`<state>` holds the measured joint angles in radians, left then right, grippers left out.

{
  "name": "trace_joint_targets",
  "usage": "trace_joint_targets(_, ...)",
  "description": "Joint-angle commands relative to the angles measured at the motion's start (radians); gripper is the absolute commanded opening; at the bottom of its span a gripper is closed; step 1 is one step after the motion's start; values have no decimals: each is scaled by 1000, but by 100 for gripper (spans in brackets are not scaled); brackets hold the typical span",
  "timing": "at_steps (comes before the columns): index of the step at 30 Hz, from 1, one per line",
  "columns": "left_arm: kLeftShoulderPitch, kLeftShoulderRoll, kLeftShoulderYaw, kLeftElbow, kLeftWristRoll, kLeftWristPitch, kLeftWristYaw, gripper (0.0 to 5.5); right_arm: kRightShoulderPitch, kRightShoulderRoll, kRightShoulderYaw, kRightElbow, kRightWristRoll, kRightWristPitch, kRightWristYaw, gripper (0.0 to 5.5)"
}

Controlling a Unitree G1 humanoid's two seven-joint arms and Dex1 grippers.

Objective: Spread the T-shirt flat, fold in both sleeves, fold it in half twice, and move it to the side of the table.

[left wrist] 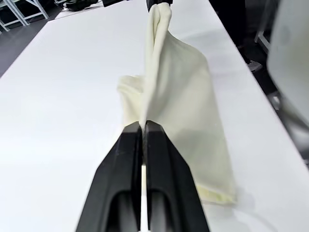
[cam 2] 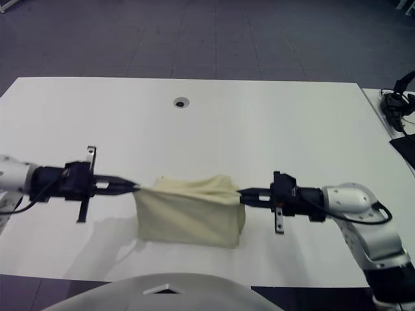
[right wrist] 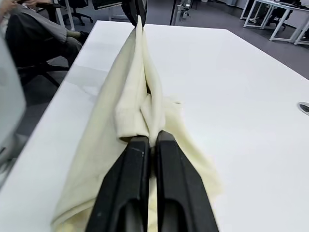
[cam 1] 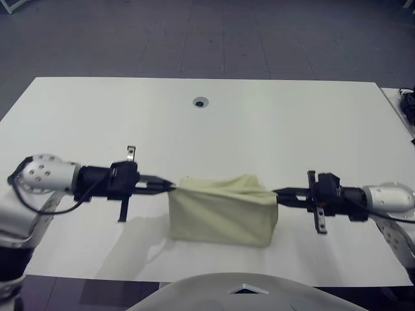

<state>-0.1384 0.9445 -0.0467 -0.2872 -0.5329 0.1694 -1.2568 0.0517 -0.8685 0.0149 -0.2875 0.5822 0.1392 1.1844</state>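
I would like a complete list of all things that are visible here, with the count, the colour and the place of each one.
T-shirt: one, pale yellow, folded, hanging between the two grippers near the table's front edge; its lower edge seems to touch the table.
table: one, white, under the shirt and both arms.
cable hole: one, grey, in the tabletop, far middle.
cables: a dark bundle, beyond the table's right end.
left gripper: one, black, shut on the T-shirt's upper left corner.
right gripper: one, black, shut on its upper right corner.

One T-shirt (cam 1: 224,210), two grippers (cam 1: 171,187) (cam 1: 276,192), one table (cam 1: 272,116)
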Motion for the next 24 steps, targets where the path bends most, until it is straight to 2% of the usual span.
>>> trace_joint_targets(1,-104,-69,-80,111,71,14,-13,0,-83,36,43,109,-65,0,19,1)
trace_joint_targets(7,-180,-154,-134,266,153,-19,-17,0,-160,89,84,244,-140,-22,42,1)
trace_joint_targets(11,-176,-175,-131,290,168,-31,-20,0,-202,136,92,309,-185,-47,17,1)
trace_joint_targets(12,-178,-182,-127,300,172,-37,-14,0,-206,142,88,318,-192,-52,11,36)
trace_joint_targets(13,-183,-189,-123,313,181,-43,0,0,-208,148,82,326,-195,-56,7,47)
trace_joint_targets(24,-160,-295,-33,367,208,-4,228,175,-251,230,-12,413,-267,-125,-202,217)
